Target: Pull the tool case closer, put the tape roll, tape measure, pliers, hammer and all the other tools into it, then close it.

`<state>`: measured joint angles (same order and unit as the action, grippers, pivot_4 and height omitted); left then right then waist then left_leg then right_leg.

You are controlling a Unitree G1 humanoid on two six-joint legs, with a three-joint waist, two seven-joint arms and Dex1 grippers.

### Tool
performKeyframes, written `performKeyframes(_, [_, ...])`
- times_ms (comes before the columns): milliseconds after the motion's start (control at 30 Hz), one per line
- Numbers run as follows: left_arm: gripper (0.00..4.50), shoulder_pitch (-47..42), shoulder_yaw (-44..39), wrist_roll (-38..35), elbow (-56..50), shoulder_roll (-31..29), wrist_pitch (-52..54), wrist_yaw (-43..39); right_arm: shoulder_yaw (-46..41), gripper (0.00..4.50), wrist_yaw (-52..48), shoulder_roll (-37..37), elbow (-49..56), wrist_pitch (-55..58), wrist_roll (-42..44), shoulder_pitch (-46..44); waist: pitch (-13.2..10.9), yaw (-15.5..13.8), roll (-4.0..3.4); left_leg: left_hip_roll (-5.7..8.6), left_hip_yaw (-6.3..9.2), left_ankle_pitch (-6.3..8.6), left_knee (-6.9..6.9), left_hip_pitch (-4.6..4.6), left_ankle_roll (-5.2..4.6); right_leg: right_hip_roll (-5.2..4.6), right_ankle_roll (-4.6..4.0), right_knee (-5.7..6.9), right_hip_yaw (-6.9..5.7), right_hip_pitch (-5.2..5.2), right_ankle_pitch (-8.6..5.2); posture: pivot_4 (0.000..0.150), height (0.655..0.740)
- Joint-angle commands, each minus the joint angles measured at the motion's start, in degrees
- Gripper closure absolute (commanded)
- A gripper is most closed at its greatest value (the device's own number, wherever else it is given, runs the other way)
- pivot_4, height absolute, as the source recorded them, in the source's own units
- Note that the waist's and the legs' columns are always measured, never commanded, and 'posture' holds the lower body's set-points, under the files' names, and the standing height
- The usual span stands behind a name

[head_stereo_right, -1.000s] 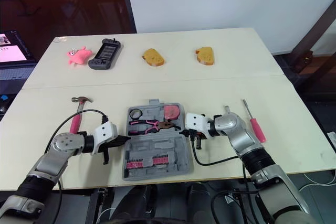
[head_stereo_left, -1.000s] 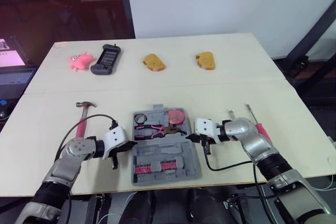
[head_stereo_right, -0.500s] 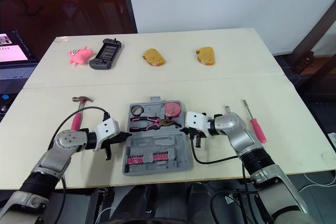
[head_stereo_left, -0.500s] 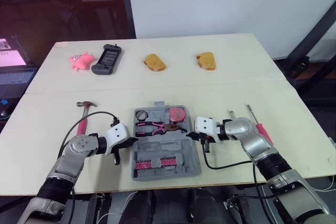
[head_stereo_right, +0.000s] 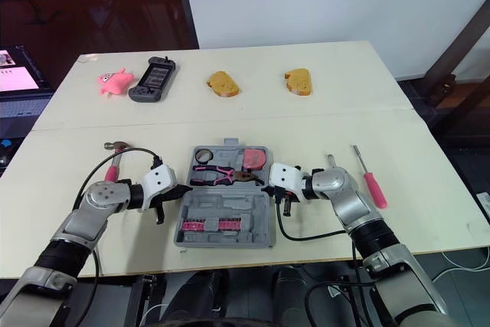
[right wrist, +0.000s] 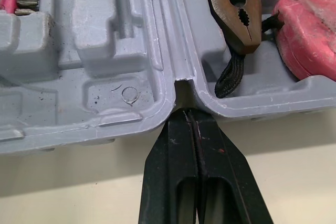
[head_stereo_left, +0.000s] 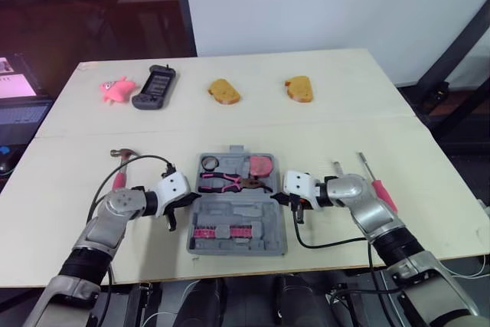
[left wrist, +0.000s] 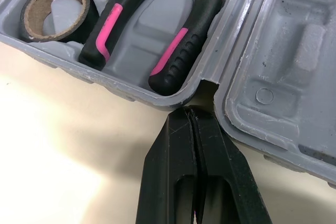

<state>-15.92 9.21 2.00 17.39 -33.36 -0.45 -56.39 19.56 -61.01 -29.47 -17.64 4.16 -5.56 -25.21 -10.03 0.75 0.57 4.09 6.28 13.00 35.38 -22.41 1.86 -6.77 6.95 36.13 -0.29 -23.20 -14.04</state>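
Observation:
The grey tool case (head_stereo_left: pixel 238 212) lies open near the table's front edge. Its far half holds the black tape roll (left wrist: pixel 52 11), the pink-handled pliers (left wrist: pixel 157 35) and the pink tape measure (right wrist: pixel 310 35). Its near half holds a row of pink bits (head_stereo_left: pixel 218 232). My left gripper (head_stereo_left: pixel 189 201) is shut, tips at the hinge notch on the case's left side. On the right side, my right gripper (head_stereo_left: pixel 277 198) is shut against the matching notch. The hammer (head_stereo_left: pixel 119 174) lies left of the case. A pink screwdriver (head_stereo_left: pixel 380 189) lies to the right.
A small metal-shafted tool (head_stereo_left: pixel 338 168) lies between my right arm and the screwdriver. Along the far side of the table sit a pink toy (head_stereo_left: pixel 115 89), a black handheld device (head_stereo_left: pixel 154 86) and two pieces of bread (head_stereo_left: pixel 224 91) (head_stereo_left: pixel 299 88). A laptop (head_stereo_left: pixel 15 105) stands off the table's left.
My left gripper has moved away from me and slightly right, and the case has turned slightly. The right gripper has barely moved.

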Motion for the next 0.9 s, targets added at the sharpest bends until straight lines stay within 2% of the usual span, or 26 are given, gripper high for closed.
performKeyframes(33, [4.47,0.8,1.7,-1.1,-3.4,1.1,-1.0,-1.0,1.9,4.50,0.1,2.1,1.2,0.1,-0.1,0.5,0.0,0.0,0.00,0.00,0.00,0.00,0.00,0.00,0.00,0.00,0.00,0.00,0.00,0.00,0.00,0.150,0.7400])
performKeyframes(400, [4.47,3.9,1.1,-0.7,-5.8,0.5,0.2,0.1,2.1,4.50,-0.2,2.6,-0.8,-0.5,-0.5,-1.0,0.0,0.1,-0.01,0.00,0.00,0.00,0.00,0.00,0.00,0.00,0.00,0.00,0.00,0.00,0.00,0.150,0.7400])
performKeyframes(900, [4.47,3.8,0.3,-1.1,-6.0,-0.2,1.1,0.2,2.1,4.50,-0.6,4.0,-4.6,-2.1,-1.2,-3.4,0.0,0.4,0.02,-0.03,0.00,0.00,-0.04,0.05,0.00,0.04,-0.01,0.00,0.00,0.00,0.00,0.150,0.7400])
